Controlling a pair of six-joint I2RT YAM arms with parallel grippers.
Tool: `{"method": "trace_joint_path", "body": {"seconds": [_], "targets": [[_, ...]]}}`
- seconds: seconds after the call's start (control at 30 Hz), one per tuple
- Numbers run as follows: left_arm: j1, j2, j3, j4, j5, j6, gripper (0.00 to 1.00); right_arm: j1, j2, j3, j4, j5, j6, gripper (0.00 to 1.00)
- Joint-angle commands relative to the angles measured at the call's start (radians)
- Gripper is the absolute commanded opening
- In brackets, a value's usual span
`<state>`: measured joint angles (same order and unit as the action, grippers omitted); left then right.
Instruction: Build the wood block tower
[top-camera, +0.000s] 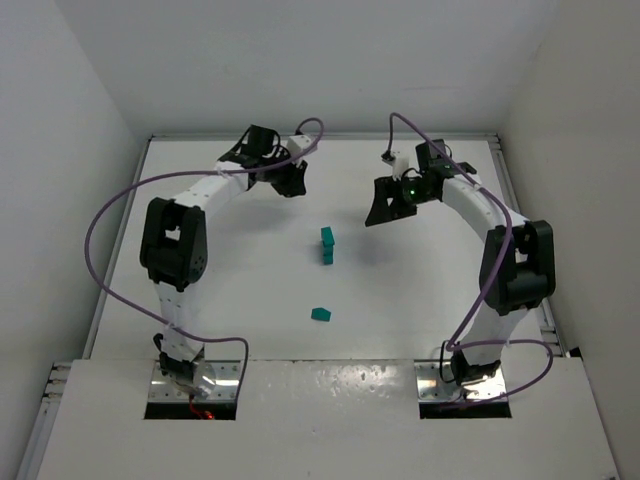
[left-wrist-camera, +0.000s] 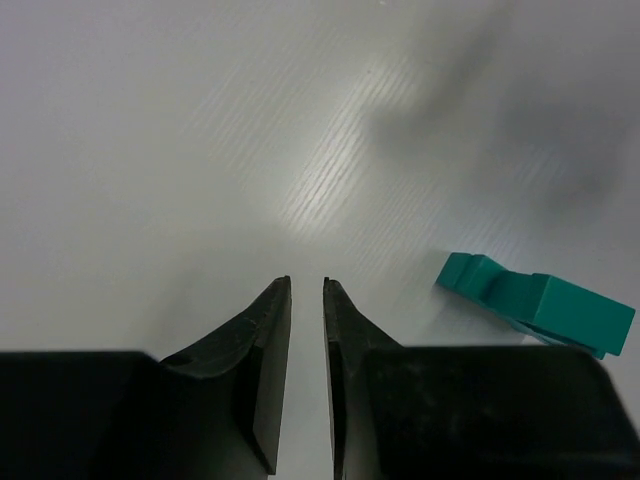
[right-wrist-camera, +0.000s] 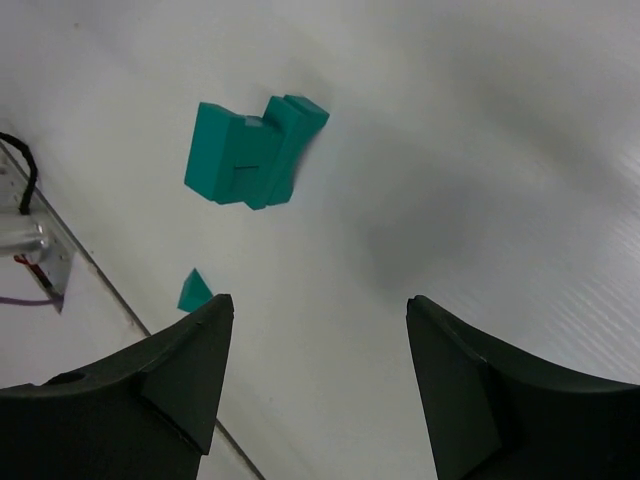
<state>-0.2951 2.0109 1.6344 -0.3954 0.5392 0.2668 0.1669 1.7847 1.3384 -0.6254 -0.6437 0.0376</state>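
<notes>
Standing piece: the tower (top-camera: 327, 243) is a narrow teal stack of matte, sharp-edged blocks. It sits between the two pairs of fingers, a little nearer the arm bases than either, and touches neither.
Tower from the right wrist: the tower (right-wrist-camera: 250, 150) has a stepped, notched outline, its flat faces offset rather than flush. It lies ahead of the fingers, towards the left-hand one.
Tower from the left wrist: the tower (left-wrist-camera: 530, 305) lies ahead and off to the right of the fingers. It shows a faceted end and one long bar-like face, with its near edge cut off by the dark finger mount.
Loose block (top-camera: 320, 314): a single small teal piece, well apart from both pairs of fingers and nearer the bases than the tower. From the right wrist only a wedge-like corner of the block (right-wrist-camera: 193, 291) shows, just past the left-hand fingertip.
Left fingers (left-wrist-camera: 283, 305): black, smooth and tapering to thin tips. They are drawn nearly together with only a thin slit between them and nothing in it.
Right fingers (right-wrist-camera: 190, 380): black and broad, with angled inner faces. They are spread wide and hold nothing.
Counter (top-camera: 250, 290): a white, flat sheet with a dull sheen. Fine parallel ribbing shows where the light catches it ahead of the left fingers.
</notes>
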Motion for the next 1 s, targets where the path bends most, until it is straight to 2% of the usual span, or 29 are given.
{"method": "trace_joint_path", "body": {"seconds": [0.0, 0.1, 0.33, 0.97], "targets": [[-0.03, 0.029, 0.047, -0.029, 0.047, 0.071, 0.25, -0.007, 0.012, 0.024, 0.064, -0.036, 0.105, 0.7], [-0.058, 0.038, 0.058, -0.059, 0.071, 0.126, 0.29, -0.029, 0.028, 0.028, 0.087, -0.056, 0.151, 0.71], [-0.105, 0.057, 0.058, -0.129, 0.104, 0.228, 0.29, -0.05, 0.038, -0.011, 0.131, -0.071, 0.237, 0.71], [-0.115, 0.167, 0.182, -0.235, 0.314, 0.396, 0.29, -0.078, 0.013, -0.045, 0.151, -0.142, 0.228, 0.74]]}}
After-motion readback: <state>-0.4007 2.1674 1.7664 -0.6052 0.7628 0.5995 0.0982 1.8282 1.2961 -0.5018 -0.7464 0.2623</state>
